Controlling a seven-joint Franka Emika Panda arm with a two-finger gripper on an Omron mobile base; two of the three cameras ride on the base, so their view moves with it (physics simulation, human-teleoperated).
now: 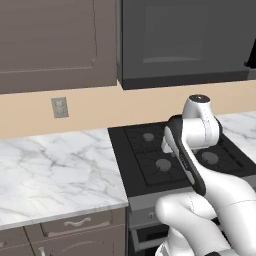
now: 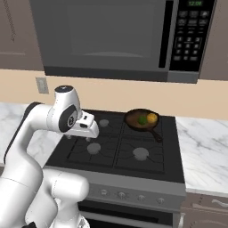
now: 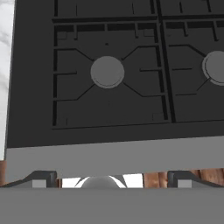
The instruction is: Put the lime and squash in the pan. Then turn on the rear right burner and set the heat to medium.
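The dark brown pan [image 2: 133,120] sits on the stove's rear right grate and hides the rear right burner, its thin handle pointing to the front right. Inside it lie the green lime [image 2: 142,119] and, just right of it, the yellow squash [image 2: 152,117]. My gripper [image 2: 79,137] hangs open and empty above the front left burner [image 2: 94,148], pointing down, well left of the pan. In the hand view the gripper [image 3: 112,179] stands wide open over the stove's front edge, with the front left burner [image 3: 107,72] beyond it.
A row of knobs [image 2: 121,194] runs along the stove's grey front panel. A microwave [image 2: 120,35] hangs over the black stove [image 1: 131,160]. Marble counters flank it on the left [image 1: 55,170] and the right [image 2: 205,142]. My own arm blocks the stove's right half in the left base view.
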